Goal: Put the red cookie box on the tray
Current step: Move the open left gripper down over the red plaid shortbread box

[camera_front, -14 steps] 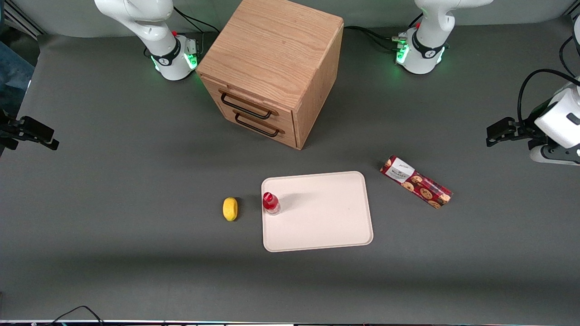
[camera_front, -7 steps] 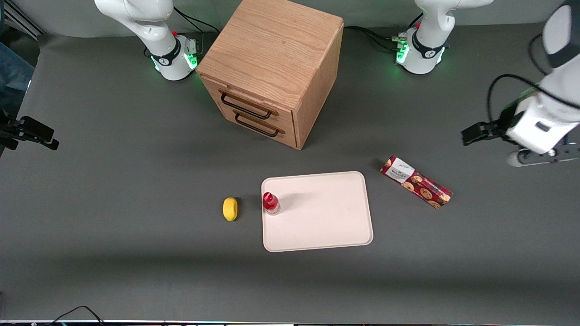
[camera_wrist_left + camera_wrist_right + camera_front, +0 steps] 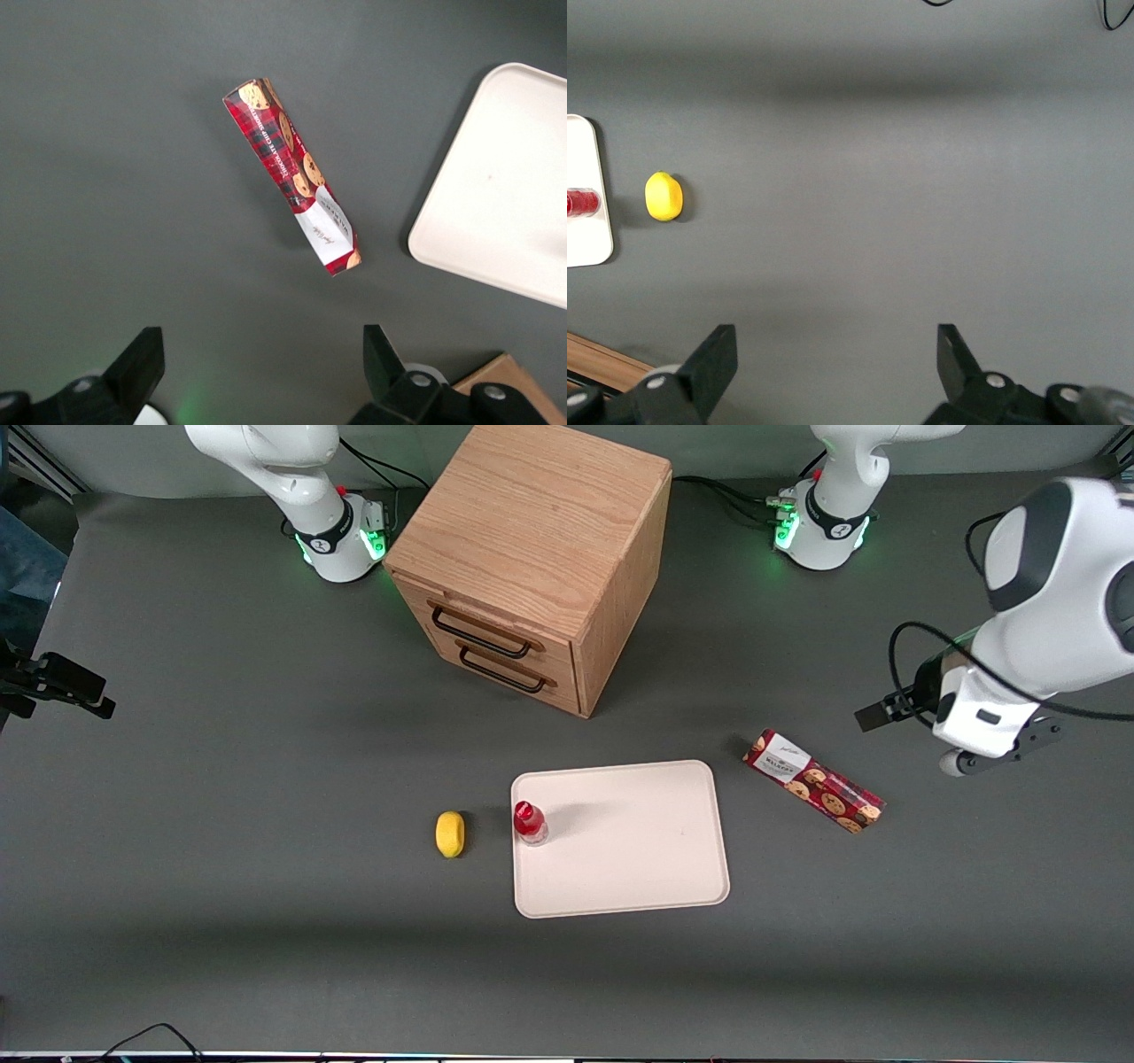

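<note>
The red cookie box [image 3: 813,781] lies flat on the grey table, beside the tray on the working arm's side, and is apart from it. It also shows in the left wrist view [image 3: 291,173], with the white label end nearest the tray. The cream tray [image 3: 638,859] lies flat mid-table, and two rounded corners show in the left wrist view [image 3: 505,186]. My left gripper [image 3: 966,757] hangs above the table, toward the working arm's end from the box. Its fingers [image 3: 142,363] stand wide apart with nothing between them, so the gripper [image 3: 263,367] is open and not touching the box.
A small red-capped bottle [image 3: 530,822] stands on the tray at the edge toward the parked arm. A yellow lemon [image 3: 450,833] lies on the table beside it. A wooden two-drawer cabinet [image 3: 532,558] stands farther from the front camera than the tray.
The left arm has swung in from the table's end toward the cookie box. The box, tray, bottle and lemon have not moved.
</note>
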Motion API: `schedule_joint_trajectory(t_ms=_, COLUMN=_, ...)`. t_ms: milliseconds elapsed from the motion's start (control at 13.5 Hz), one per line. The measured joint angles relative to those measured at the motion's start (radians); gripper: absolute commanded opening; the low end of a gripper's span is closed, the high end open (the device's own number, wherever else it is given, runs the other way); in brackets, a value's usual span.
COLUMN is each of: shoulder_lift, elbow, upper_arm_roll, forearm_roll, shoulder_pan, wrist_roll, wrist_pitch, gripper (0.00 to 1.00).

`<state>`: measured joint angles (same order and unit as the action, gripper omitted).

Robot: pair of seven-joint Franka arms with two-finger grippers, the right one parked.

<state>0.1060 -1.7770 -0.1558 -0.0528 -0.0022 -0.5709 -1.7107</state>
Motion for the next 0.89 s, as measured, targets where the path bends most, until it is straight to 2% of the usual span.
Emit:
schedule_joint_trajectory(t_ms=593, shoulder_lift=0.021, elbow=-0.257, upper_arm_roll=0.006, forearm_roll=-0.005, shoulder_pan=0.003, wrist_roll=-0.034, wrist_pitch=-0.354, gripper=1.0)
schedule_joint_trajectory(t_ms=889, shoulder_lift=0.072, elbow=-0.332, upper_arm_roll=0.006, forearm_roll=-0.005, shoulder_pan=0.003, wrist_roll=-0.042, wrist_pitch=-0.494, gripper=1.0)
